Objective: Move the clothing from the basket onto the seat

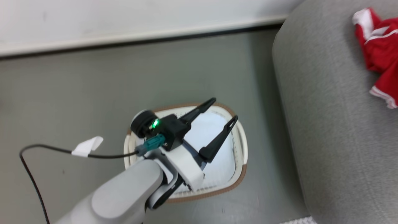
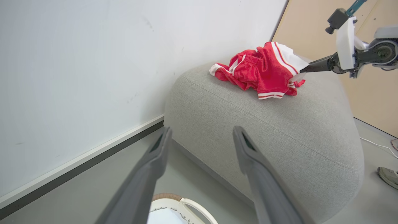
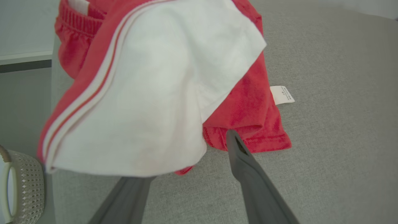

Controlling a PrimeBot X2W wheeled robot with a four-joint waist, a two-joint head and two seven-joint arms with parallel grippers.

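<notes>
Basket (image 1: pixel 244 149) stands on the floor (image 1: pixel 186 68), just beside the seat's (image 1: pixel 335 130) rounded end, with a thin strip of floor between rim and upholstery. On the basket's other sides we see open floor running to the skirting.

Left claw (image 1: pixel 224 109) hangs over the basket's mouth, fingers spread wide, tips above the rim on the wall side. White lining shows below; the arm hides part of it. A black cable (image 1: pixel 46 147) with a white tag trails left from the wrist.

Clothing (image 1: pixel 381 56), red with white trim, lies crumpled on the seat top, well back from the end by the basket.

Right claw (image 2: pixel 307 69) is at the clothing with its fingers (image 3: pixel 248 174) apart. A white panel drapes over one; the other is bare, its tip at the red hem. Bare seat fabric lies beside it.
</notes>
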